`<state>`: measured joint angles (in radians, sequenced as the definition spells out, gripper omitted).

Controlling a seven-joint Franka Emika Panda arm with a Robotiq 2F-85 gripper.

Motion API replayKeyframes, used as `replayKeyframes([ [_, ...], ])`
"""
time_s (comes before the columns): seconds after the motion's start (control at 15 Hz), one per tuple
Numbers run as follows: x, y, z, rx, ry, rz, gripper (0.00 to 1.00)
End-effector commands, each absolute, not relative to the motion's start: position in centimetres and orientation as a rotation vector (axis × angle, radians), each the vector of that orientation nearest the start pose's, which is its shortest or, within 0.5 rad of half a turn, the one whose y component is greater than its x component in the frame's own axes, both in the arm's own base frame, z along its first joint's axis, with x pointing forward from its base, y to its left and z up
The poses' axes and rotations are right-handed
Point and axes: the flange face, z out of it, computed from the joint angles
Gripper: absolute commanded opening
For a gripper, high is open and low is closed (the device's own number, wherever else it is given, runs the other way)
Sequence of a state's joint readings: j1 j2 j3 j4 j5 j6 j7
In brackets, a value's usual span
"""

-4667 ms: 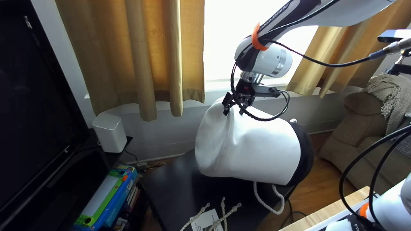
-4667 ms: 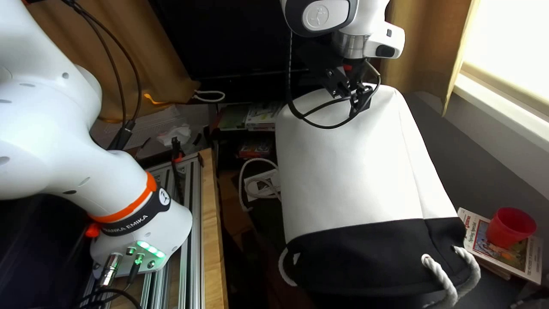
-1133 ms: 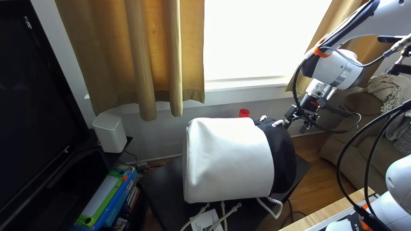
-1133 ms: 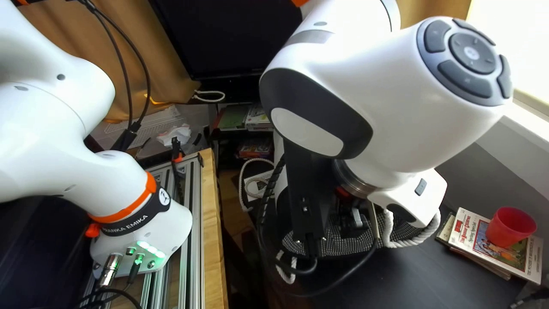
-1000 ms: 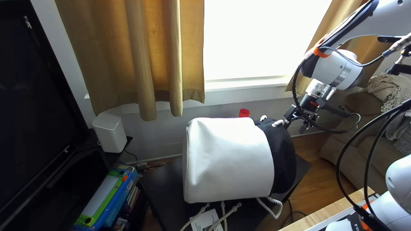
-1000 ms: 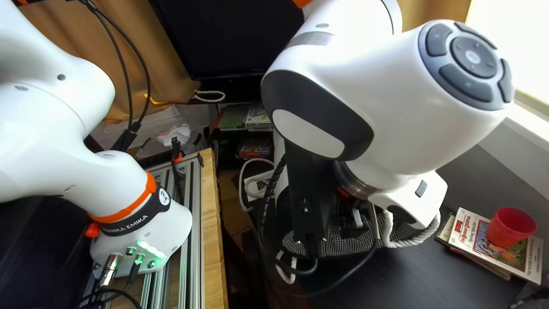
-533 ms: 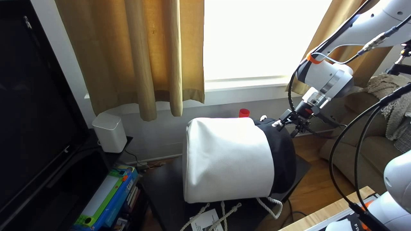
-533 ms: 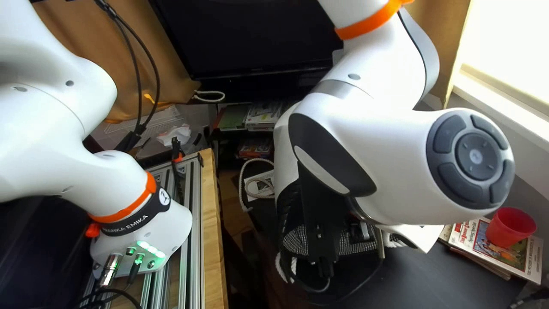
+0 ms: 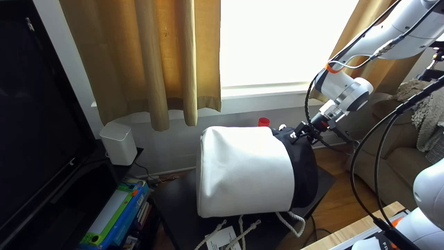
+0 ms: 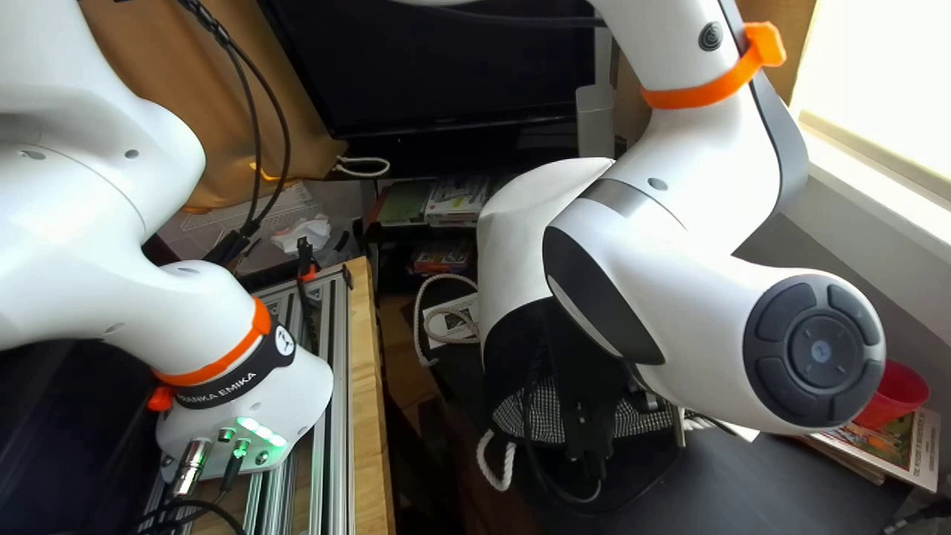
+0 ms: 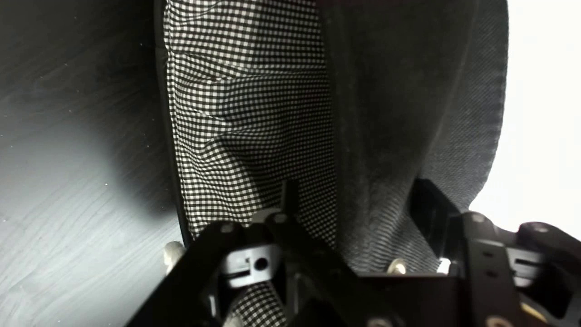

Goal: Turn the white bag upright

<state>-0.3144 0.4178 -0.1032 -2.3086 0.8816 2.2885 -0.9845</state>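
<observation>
The white bag (image 9: pixel 249 170) lies on its side on the dark table (image 9: pixel 180 208), its black rim (image 9: pixel 303 173) at the mouth end. It also shows in an exterior view (image 10: pixel 513 245), partly behind the arm. A white cord handle (image 9: pixel 295 224) hangs below the mouth. My gripper (image 9: pixel 302 139) is at the upper rim. In the wrist view my gripper (image 11: pixel 356 190) is open, with the black fabric between its fingers: one finger (image 11: pixel 290 197) is on the checked lining (image 11: pixel 249 104) side, the other (image 11: pixel 429 213) on the outer side. Contact with the fabric cannot be told.
A red cup (image 10: pixel 895 394) stands on magazines (image 10: pixel 917 453) by the window wall, behind the bag. Ropes (image 9: pixel 210 234) and a white card (image 9: pixel 223 238) lie at the table's front. A small white device (image 9: pixel 119 144) stands beside the television (image 9: pixel 34 104).
Earlier the gripper was at the bag's raised base end; now the bag lies flat. In the last second the gripper moved left and down onto the rim; the bag shifted slightly.
</observation>
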Motion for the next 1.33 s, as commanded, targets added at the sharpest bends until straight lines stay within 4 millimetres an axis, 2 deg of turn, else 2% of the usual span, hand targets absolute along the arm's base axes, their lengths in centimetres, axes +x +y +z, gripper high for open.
replayKeyframes([
  [0.0, 44.8, -17.9, 13.9, -2.507, 0.203, -0.043, 0.35],
  [0.2, 45.0, -17.3, 15.9, -2.539, 0.169, -0.036, 0.12],
  [0.33, 45.1, -16.7, 17.4, -2.559, 0.147, -0.033, 0.00],
  [0.73, 45.7, -15.0, 21.1, -2.618, 0.141, -0.024, 0.01],
  [1.27, 46.2, -13.0, 28.6, -2.797, 0.197, -0.025, 0.01],
])
